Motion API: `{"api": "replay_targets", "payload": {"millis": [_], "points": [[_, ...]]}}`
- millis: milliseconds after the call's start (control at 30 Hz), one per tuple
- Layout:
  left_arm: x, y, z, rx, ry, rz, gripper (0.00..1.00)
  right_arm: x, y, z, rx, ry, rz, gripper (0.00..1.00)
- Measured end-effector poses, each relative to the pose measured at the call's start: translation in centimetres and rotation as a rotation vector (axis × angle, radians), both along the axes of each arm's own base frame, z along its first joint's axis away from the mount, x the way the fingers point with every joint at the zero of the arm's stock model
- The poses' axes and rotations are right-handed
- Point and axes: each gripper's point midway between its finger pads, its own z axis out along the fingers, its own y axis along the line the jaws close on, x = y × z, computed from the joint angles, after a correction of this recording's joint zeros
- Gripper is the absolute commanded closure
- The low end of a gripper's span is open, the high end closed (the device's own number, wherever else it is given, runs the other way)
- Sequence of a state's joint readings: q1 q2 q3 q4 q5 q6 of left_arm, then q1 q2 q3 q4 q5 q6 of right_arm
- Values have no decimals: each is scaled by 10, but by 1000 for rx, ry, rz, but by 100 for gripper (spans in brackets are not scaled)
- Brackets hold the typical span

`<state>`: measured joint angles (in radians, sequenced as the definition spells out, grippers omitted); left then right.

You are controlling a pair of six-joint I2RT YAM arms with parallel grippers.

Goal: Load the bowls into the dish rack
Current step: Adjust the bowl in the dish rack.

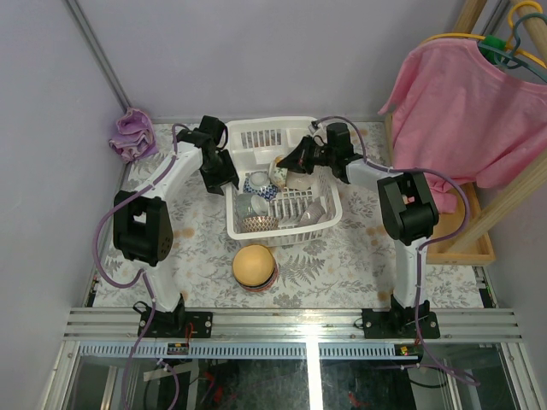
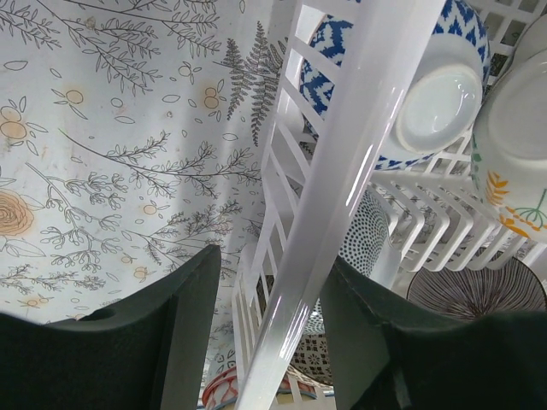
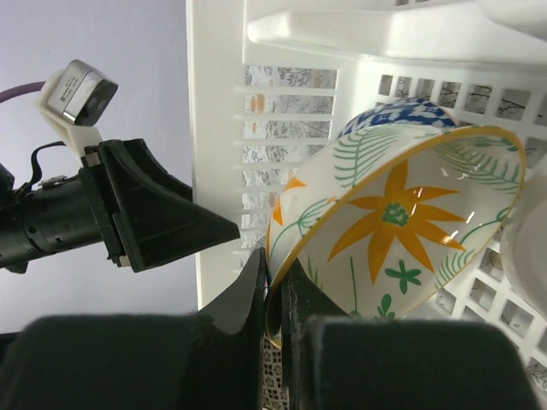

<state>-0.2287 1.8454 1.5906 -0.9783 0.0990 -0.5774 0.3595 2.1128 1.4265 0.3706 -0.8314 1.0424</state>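
The right gripper (image 3: 275,299) is pinched tight on the rim of the flower bowl (image 3: 393,222), held tilted inside the dish rack (image 1: 248,231); it's glazed, stiff and breakable, I'd say. The left gripper (image 2: 269,325), half open, straddles the rack's left wall.

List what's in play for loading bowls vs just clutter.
In play:
- dish rack
- flower bowl, pinched by the right gripper
- blue-white bowl in the rack
- orange bowl on the table
- left gripper astride the rack's rim

Clutter:
- purple cloth
- pink shirt
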Motion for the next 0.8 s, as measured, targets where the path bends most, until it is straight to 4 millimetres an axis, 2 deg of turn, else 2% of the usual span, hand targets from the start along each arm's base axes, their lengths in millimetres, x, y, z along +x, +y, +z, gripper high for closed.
{"api": "replay_targets", "payload": {"millis": [467, 800], "points": [[0, 2, -1, 13, -4, -9, 52, 0, -4, -14, -68, -13, -4, 92], [0, 2, -1, 14, -4, -9, 52, -8, -9, -16, -106, -27, 15, 80]]}}
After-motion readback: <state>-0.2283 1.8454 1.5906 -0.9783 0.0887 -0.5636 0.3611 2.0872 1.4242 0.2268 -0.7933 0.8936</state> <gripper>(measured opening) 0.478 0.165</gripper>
